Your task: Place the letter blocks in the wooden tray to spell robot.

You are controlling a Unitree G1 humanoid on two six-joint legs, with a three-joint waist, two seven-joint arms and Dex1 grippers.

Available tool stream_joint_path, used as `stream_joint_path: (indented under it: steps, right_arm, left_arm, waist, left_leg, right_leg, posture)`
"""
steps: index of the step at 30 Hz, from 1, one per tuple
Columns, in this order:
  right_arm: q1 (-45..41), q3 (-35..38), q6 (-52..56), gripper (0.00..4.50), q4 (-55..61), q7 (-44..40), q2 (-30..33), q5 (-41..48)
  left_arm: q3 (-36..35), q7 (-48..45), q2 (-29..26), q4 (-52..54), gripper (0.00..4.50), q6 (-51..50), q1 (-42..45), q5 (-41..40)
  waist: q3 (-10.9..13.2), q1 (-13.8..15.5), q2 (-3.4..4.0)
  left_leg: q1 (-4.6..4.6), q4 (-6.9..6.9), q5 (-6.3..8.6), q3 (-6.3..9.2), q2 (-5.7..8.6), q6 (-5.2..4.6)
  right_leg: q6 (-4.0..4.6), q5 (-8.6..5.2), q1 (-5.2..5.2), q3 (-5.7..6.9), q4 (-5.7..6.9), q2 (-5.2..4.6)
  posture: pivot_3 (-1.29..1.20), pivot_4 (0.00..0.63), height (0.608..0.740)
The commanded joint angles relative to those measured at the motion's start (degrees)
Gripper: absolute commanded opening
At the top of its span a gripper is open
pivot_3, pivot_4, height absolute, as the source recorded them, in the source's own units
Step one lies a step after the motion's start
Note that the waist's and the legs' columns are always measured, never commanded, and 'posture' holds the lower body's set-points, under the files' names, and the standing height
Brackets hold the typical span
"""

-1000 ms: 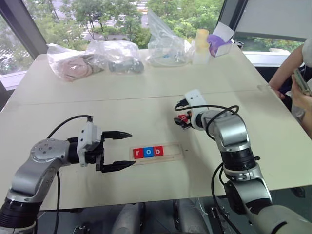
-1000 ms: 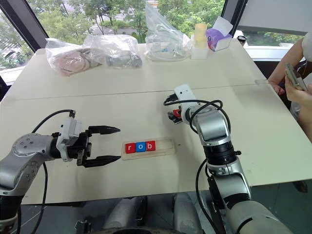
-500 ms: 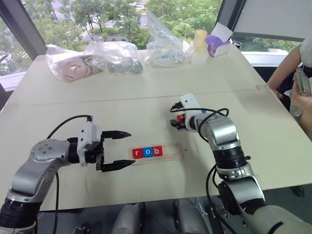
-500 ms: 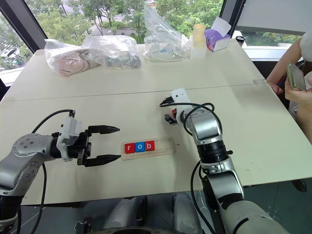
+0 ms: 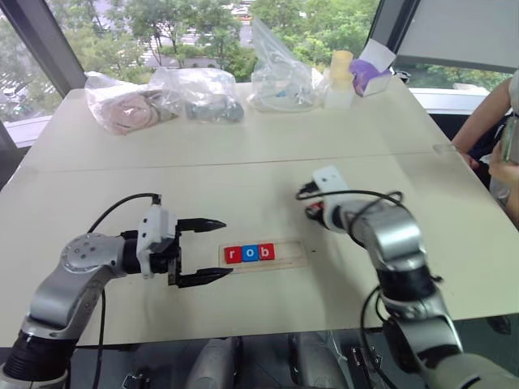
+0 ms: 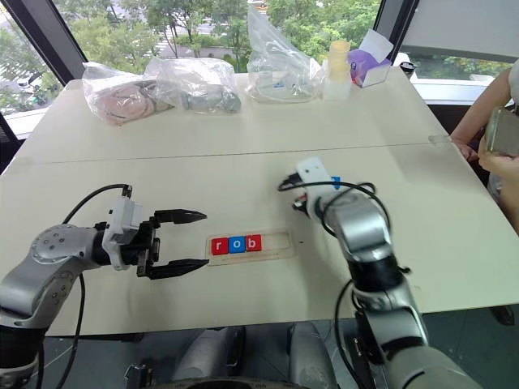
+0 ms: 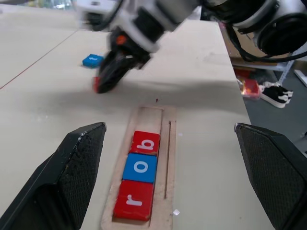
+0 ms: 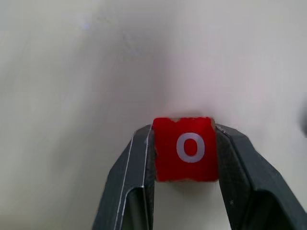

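Red: two blocks in wooden tray (image 5: pixel 289 253), one blue; right pincer (image 8: pixel 186 148) pinching red o (image 8: pixel 186 149); left pincer (image 5: pixel 212 251) spread.

A pale wooden tray (image 7: pixel 169 143) is lying mid-frame, holding red r, blue o, red b blocks (image 7: pixel 141 168); a red o block (image 8: pixel 186 149) is sitting pinched upper right.

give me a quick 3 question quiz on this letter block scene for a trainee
1. True or false: the wooden tray already holds three blocks reading r, o, b.
2. Which letter is on the red block pinched in the right gripper? A) t B) o C) r
3. Fill in: the left gripper beside the tray's end is ____ and holds nothing.

Key:
1. True. A red r block, blue o block and red b block sit at one end of the tray.
2. B.
3. Open.
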State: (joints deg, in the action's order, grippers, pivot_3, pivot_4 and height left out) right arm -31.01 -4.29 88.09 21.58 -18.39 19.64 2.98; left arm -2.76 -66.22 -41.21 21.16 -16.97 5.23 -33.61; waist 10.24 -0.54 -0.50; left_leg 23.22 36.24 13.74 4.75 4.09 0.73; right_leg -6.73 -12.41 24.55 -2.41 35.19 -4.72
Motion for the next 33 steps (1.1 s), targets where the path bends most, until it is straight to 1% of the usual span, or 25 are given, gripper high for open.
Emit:
stream_joint_path:
  steps: [1, 3, 6, 10, 12, 13, 14, 15, 17, 19, 21, 24, 25, 26, 28, 31, 33]
  right_arm:
    - [6.7, 5.2, 4.4, 1.15, 9.2, 0.1, -0.5, 3.5]
    - [10.3, 8.4, 4.4, 1.15, 12.0, 1.0, -2.5, 5.8]
    - [14.4, 11.8, 4.4, 1.15, 14.8, 4.5, -5.4, 7.6]
    - [16.1, 13.7, 4.4, 1.15, 16.2, 7.8, -6.5, 11.9]
    - [15.8, 13.9, 4.4, 2.22, 16.3, 9.4, -6.3, 14.4]
    - [15.4, 13.9, 4.4, 2.59, 16.1, 10.2, -6.1, 15.7]
    - [15.2, 14.0, 4.4, 2.81, 15.9, 11.1, -5.9, 16.8]
    - [14.3, 12.8, 4.4, 3.57, 15.8, 10.7, -3.1, 18.3]
    - [11.5, 7.8, 4.4, 4.43, 16.3, 6.2, 7.5, 21.7]
    - [7.7, 3.8, 2.8, 4.43, 16.5, -0.3, 17.3, 24.1]
    - [6.5, -0.4, -6.7, 4.43, 15.0, -9.5, 27.2, 24.4]
    - [7.2, -3.1, -19.1, 4.43, 11.8, -19.2, 34.6, 23.8]
    - [7.6, -5.2, -29.8, 4.43, 7.3, -26.3, 38.3, 20.7]
    - [7.9, -6.8, -37.8, 4.43, 3.9, -31.5, 40.8, 18.2]
    - [6.9, -9.2, -51.1, 4.43, -3.7, -39.7, 42.7, 14.9]
    - [3.0, -12.3, -62.3, 4.43, -15.1, -46.4, 39.9, 11.4]
    - [1.3, -13.6, -67.6, 4.43, -21.0, -49.7, 38.1, 9.4]
  left_arm:
    - [0.5, 0.4, 0.5, 2.0, 4.50, 0.9, 0.3, 0.1]
    - [0.9, 0.2, 0.7, 1.7, 4.50, 1.1, 0.5, 0.3]
    - [1.8, -0.4, 1.1, 0.3, 4.50, 1.5, 1.8, 0.5]
    - [2.0, -0.9, 1.4, -1.0, 4.50, 1.1, 3.6, 0.2]
    - [2.1, -1.2, 1.4, -1.4, 4.50, 1.2, 3.9, 0.4]
    - [2.0, -1.3, 1.4, -1.6, 4.50, 1.3, 4.0, 0.4]
    - [2.0, -1.4, 1.4, -1.8, 4.50, 1.3, 4.1, 0.4]
    - [1.9, -1.5, 1.4, -1.9, 4.50, 1.3, 4.3, 0.4]
    - [1.8, -1.1, 1.5, -1.9, 4.50, 1.1, 4.5, 0.4]
    - [1.8, -0.9, 1.6, -1.7, 4.50, 0.8, 4.7, 0.4]
    - [1.6, -0.8, 1.5, -1.6, 4.50, 0.7, 4.7, 0.3]
    - [1.4, -0.6, 1.4, -1.5, 4.50, 0.7, 4.7, 0.3]
    - [1.2, -0.1, 1.4, -1.1, 4.50, 0.6, 4.5, 0.4]
    - [1.0, 0.1, 1.3, -0.9, 4.50, 0.6, 4.4, 0.4]
    - [0.7, 1.2, 1.3, 0.0, 4.50, 0.1, 4.1, 0.3]
    - [0.1, 2.4, 0.9, 1.4, 4.50, -0.6, 3.3, -0.2]
    - [-0.4, 2.9, 0.5, 2.3, 4.50, -1.1, 2.6, -0.5]
  waist:
    - [0.0, -0.2, -0.03]
    - [0.0, -0.3, -0.01]
    - [-0.1, -0.3, -0.03]
    - [-0.2, -0.2, -0.15]
    - [-0.2, -0.3, -0.15]
    - [-0.2, -0.3, -0.15]
    - [-0.2, -0.3, -0.15]
    - [-0.2, -0.3, -0.15]
    - [-0.1, -0.2, -0.03]
    - [0.0, -0.1, 0.00]
    - [0.0, -0.3, 0.01]
    - [-0.1, -0.3, -0.10]
    - [-0.1, -0.4, -0.10]
    - [-0.1, -0.4, -0.08]
    - [0.0, -0.4, -0.10]
    - [0.0, -0.6, -0.15]
    - [0.0, -0.6, -0.14]
  left_leg:
    - [-0.01, -0.01, 0.00, 0.00, -0.01, 0.00]
    - [-0.04, -0.01, 0.00, -0.02, -0.03, 0.00]
    - [-0.10, 0.01, 0.00, -0.03, -0.08, 0.00]
    - [-0.14, 0.05, 0.00, -0.02, -0.07, 0.00]
    - [-0.15, 0.05, 0.00, -0.04, -0.06, 0.00]
    - [-0.15, 0.04, 0.00, -0.04, -0.06, 0.00]
    - [-0.16, 0.03, 0.00, -0.03, -0.07, 0.00]
    - [-0.17, 0.03, 0.00, -0.03, -0.07, 0.00]
    - [-0.15, 0.05, 0.00, -0.05, -0.06, 0.00]
    - [-0.08, 0.14, -0.01, -0.08, 0.00, -0.02]
    - [0.02, 0.22, 0.00, -0.07, -0.01, -0.04]
    - [0.01, 0.16, 0.03, -0.06, -0.08, -0.09]
    - [0.00, 0.09, 0.03, -0.06, -0.08, -0.09]
    - [0.00, 0.09, 0.03, -0.08, -0.08, -0.09]
    - [0.01, 0.12, 0.04, -0.16, -0.06, -0.11]
    - [0.01, 0.22, 0.04, -0.19, -0.06, -0.11]
    - [-0.03, 0.23, 0.04, -0.18, -0.09, -0.11]
  right_leg:
    - [0.00, 0.00, 0.00, 0.00, 0.00, 0.00]
    - [0.04, -0.03, -0.01, 0.00, 0.02, 0.02]
    - [0.16, -0.10, -0.06, 0.00, 0.03, 0.08]
    - [0.18, -0.11, -0.15, 0.02, 0.02, 0.07]
    - [0.18, -0.11, -0.16, 0.01, 0.00, 0.05]
    - [0.17, -0.11, -0.15, 0.01, 0.01, 0.05]
    - [0.17, -0.11, -0.15, 0.01, 0.01, 0.06]
    - [0.17, -0.11, -0.15, 0.01, 0.01, 0.06]
    - [0.18, -0.12, -0.15, 0.01, 0.01, 0.04]
    - [0.19, -0.13, -0.17, 0.00, -0.09, -0.04]
    - [0.17, -0.15, -0.13, 0.03, -0.12, -0.03]
    - [0.04, -0.22, -0.15, 0.09, -0.12, 0.04]
    - [0.02, -0.22, -0.14, 0.09, -0.13, 0.04]
    - [0.00, -0.22, -0.12, 0.09, -0.13, 0.04]
    - [-0.09, -0.19, -0.12, 0.06, -0.13, 0.00]
    - [-0.02, -0.21, -0.15, 0.03, -0.13, 0.00]
    - [0.01, -0.19, -0.15, 0.01, -0.10, 0.03]
  posture:
    - [0.00, 0.150, 0.740]
    - [0.00, 0.150, 0.740]
    - [0.00, 0.150, 0.740]
    - [0.00, 0.150, 0.740]
    - [0.00, 0.150, 0.740]
    - [0.00, 0.150, 0.740]
    - [0.00, 0.150, 0.740]
    - [0.00, 0.150, 0.740]
    - [0.00, 0.150, 0.740]
    - [0.00, 0.150, 0.740]
    - [0.00, 0.150, 0.740]
    - [0.00, 0.150, 0.740]
    - [0.00, 0.150, 0.740]
    - [0.00, 0.150, 0.740]
    - [0.00, 0.150, 0.740]
    - [0.00, 0.150, 0.740]
    - [0.00, 0.150, 0.740]
